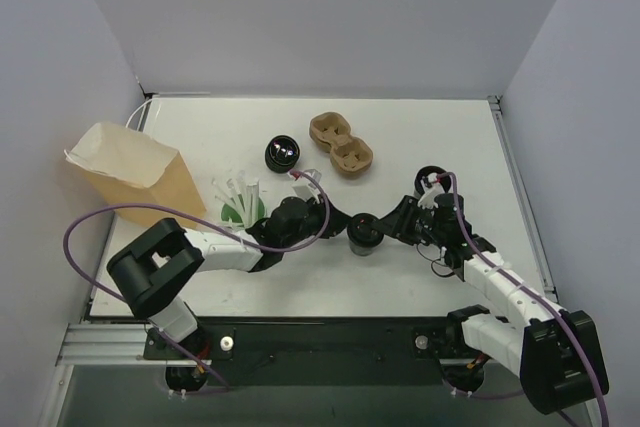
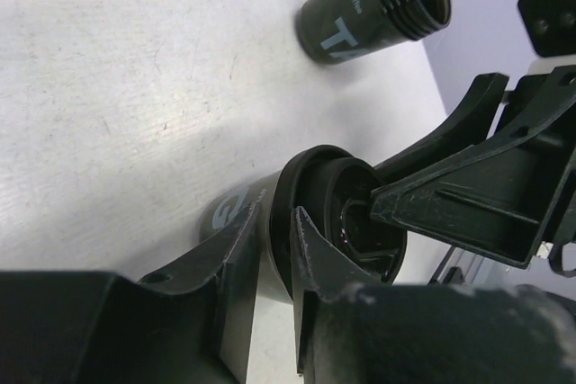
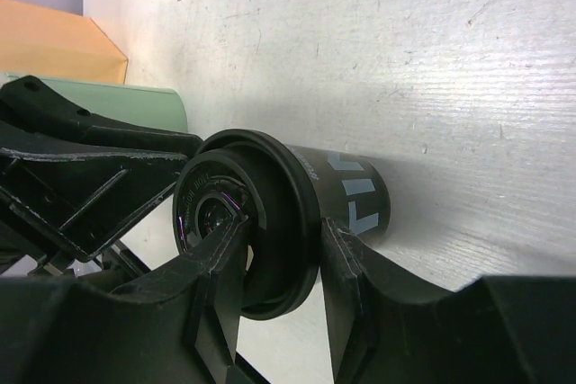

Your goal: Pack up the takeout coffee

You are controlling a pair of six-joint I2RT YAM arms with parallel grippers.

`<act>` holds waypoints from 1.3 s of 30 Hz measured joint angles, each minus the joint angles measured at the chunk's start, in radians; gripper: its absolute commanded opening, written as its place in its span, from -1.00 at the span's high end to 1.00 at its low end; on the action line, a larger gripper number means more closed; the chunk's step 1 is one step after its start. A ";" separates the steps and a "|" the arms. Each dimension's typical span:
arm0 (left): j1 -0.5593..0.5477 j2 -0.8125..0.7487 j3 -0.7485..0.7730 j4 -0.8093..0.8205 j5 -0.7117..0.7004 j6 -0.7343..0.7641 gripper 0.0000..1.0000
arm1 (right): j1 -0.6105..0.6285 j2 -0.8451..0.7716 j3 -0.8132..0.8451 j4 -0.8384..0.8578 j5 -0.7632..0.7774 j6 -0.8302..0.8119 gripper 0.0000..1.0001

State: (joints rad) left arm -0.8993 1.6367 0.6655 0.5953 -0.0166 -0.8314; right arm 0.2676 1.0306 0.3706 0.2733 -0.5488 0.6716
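Observation:
The takeout coffee [image 1: 362, 237], a short black cup with a black lid, stands on the table between my two grippers. From the left, my left gripper [image 1: 343, 227] straddles the lid's rim, one finger against the cup wall [image 2: 229, 254] and the other on the lid top [image 2: 315, 254]. The cup body [image 2: 236, 209] shows pale lettering. My right gripper [image 1: 384, 230] comes in from the right and pinches the same rim [image 3: 283, 227], one finger across the lid and one under the rim against the lettered cup wall [image 3: 360, 200].
A green cup with white straws [image 1: 240, 205] stands just left of the left arm. A tan paper bag [image 1: 135, 175] sits far left, a brown cup carrier [image 1: 341, 144] at the back, a black thing with a glossy domed top beside it, and another black cup [image 1: 430, 179] behind the right wrist.

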 measured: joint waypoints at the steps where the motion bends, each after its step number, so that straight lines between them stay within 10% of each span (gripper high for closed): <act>1: -0.003 0.008 -0.016 0.042 -0.008 -0.016 0.53 | 0.000 -0.005 -0.003 0.000 0.006 0.003 0.35; 26: -0.169 0.098 -0.158 0.394 -0.348 -0.197 0.49 | 0.002 -0.027 -0.006 0.001 0.058 -0.015 0.34; 39: -0.118 -0.283 0.077 -0.672 -0.200 0.036 0.15 | 0.015 -0.031 0.040 -0.101 0.039 -0.037 0.30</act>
State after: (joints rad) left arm -1.0176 1.3540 0.7429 -0.0765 -0.2169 -0.7952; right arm 0.2825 0.9997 0.4103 0.1722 -0.5098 0.6346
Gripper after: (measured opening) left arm 0.394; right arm 0.348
